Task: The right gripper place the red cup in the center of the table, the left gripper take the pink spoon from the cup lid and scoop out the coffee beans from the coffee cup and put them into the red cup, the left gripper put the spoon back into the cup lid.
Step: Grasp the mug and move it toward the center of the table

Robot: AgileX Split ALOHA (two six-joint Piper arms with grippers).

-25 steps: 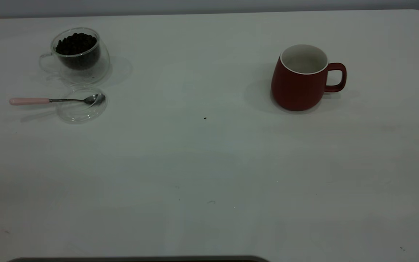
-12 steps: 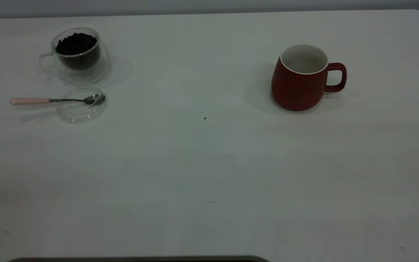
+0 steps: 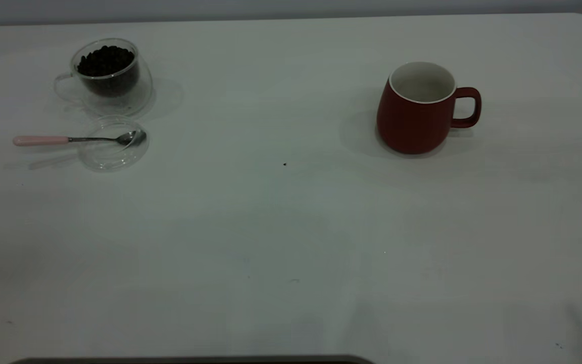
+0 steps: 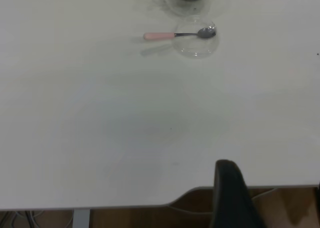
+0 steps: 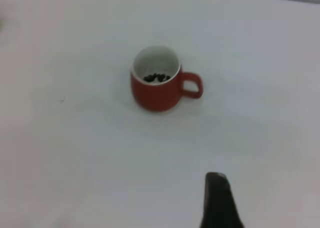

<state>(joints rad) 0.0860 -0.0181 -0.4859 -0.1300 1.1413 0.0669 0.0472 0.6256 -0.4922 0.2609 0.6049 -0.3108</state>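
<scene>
The red cup (image 3: 420, 114) stands upright on the right half of the table, handle to the right; in the right wrist view the red cup (image 5: 156, 90) holds a few dark beans at its bottom. At far left a glass coffee cup (image 3: 109, 76) is full of coffee beans. Just in front of it lies the clear cup lid (image 3: 113, 146), with the pink spoon (image 3: 41, 140) resting across it, bowl on the lid. Neither gripper shows in the exterior view. My left gripper (image 4: 272, 198) hangs open over the table's near edge, far from the spoon (image 4: 160, 36). My right gripper (image 5: 267, 203) is open, well short of the red cup.
A small dark speck (image 3: 285, 164) lies near the table's middle. The white table (image 3: 291, 242) ends in a rounded corner at the far right, and its near edge (image 4: 125, 206) has brown floor below it. A dark strip (image 3: 190, 360) runs along the front.
The cups, lid and spoon have not moved. A faint shadow has spread over the table's near right part.
</scene>
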